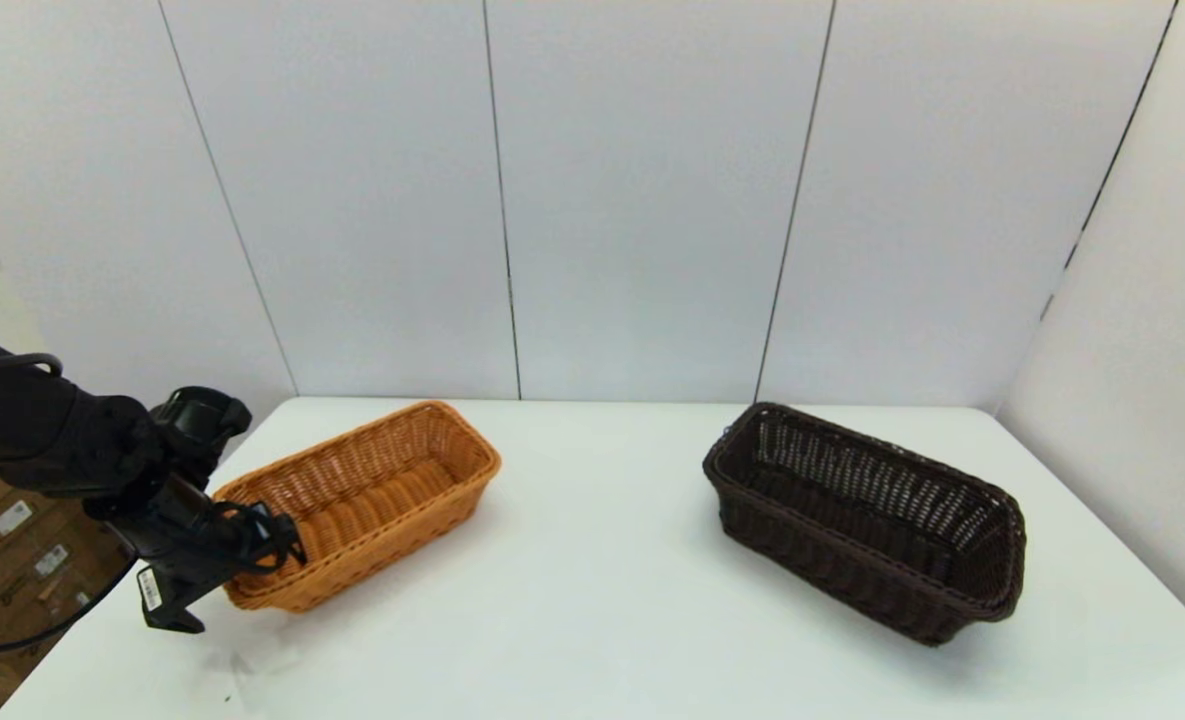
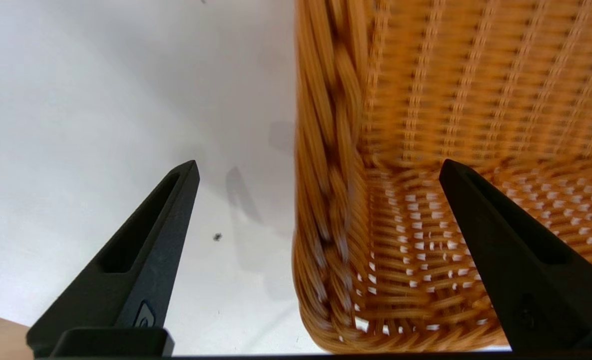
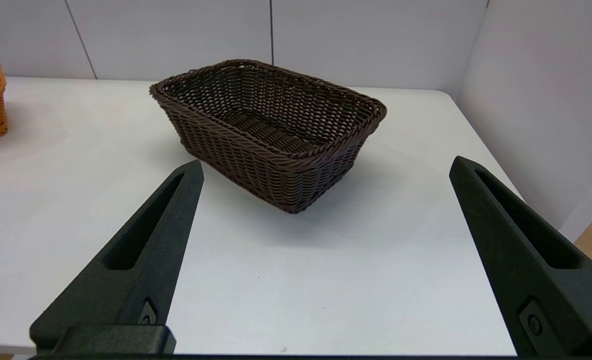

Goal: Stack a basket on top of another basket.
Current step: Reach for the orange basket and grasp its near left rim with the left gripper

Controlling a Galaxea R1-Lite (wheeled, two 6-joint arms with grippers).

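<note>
Nearest the head camera is the white surface [image 1: 592, 620], the largest thing in view, carrying two woven baskets, one of each colour, well apart from each other.

Toward the robot's right stands the dark brown basket [image 1: 867, 520], upright and open upward. Its long axis runs diagonally, from the far middle of the surface toward the near right edge, with one short end pointing at the back wall panels [image 1: 642, 200]. The right wrist view shows it with a braided rim and flared sides, resting flat.

Toward the robot's left stands the orange-tan basket [image 1: 367, 500], the same shape, also upright. Its long axis runs the opposite diagonal, from the far middle down toward the near left corner of the surface.

At that near short end is the left gripper [image 2: 318, 170]. Its fingers [image 2: 146, 250] are spread wide and straddle the braided rim of the basket's end wall: one finger sits outside over the bare surface, the other inside over the woven floor. Neither finger presses on the wicker.

Out of the head view, the right gripper [image 3: 325, 167] hovers over the surface facing the dark brown basket, near it but not touching, fingers spread wide with nothing between them.
</note>
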